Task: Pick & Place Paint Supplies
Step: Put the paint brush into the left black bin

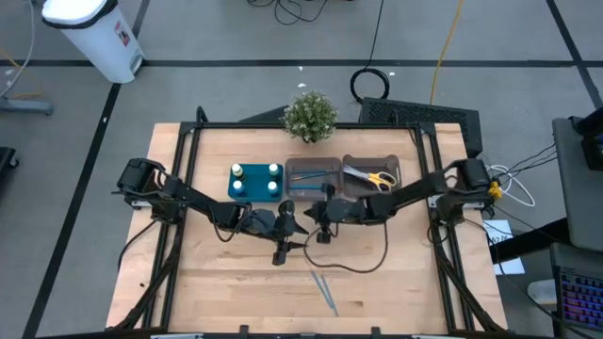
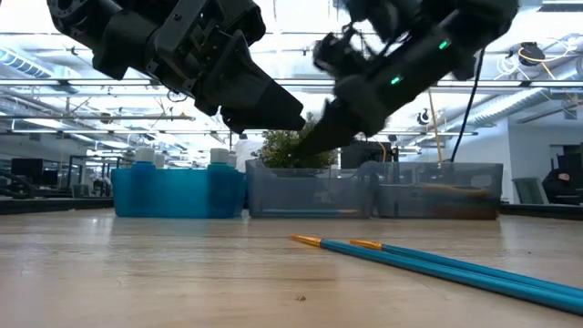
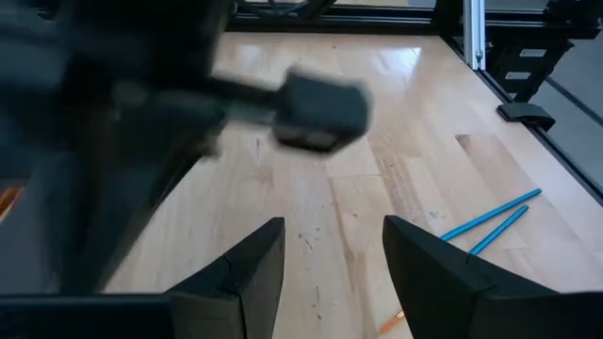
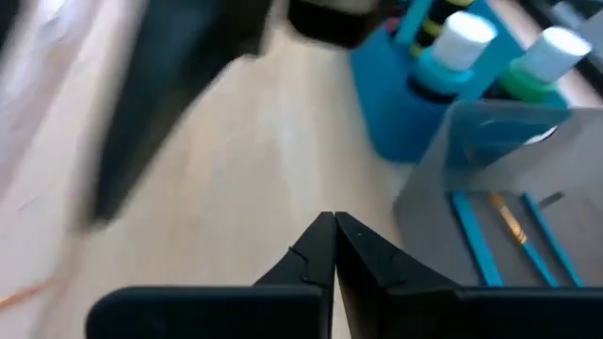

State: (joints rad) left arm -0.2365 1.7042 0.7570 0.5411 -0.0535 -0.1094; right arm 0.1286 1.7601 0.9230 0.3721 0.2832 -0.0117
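Two thin blue brushes (image 1: 323,290) lie flat on the wooden table near its front edge, also seen in the low view (image 2: 437,264) and the left wrist view (image 3: 490,221). Several white-capped bottles (image 4: 462,42) stand in the teal tray (image 1: 254,182). More blue brushes (image 4: 471,235) lie in the left grey bin (image 1: 314,176). Yellow-handled scissors (image 1: 377,179) lie in the right grey bin (image 1: 370,176). My left gripper (image 3: 330,254) hangs open over bare table at mid-table (image 1: 294,234). My right gripper (image 4: 334,240), shut with nothing in it, hovers beside it (image 1: 317,224), in front of the bins.
A small potted plant (image 1: 310,116) stands at the far edge behind the bins. A cable (image 1: 363,264) loops over the table below the right arm. The two arms meet closely at mid-table. Bare wood lies on the table's left and right near parts.
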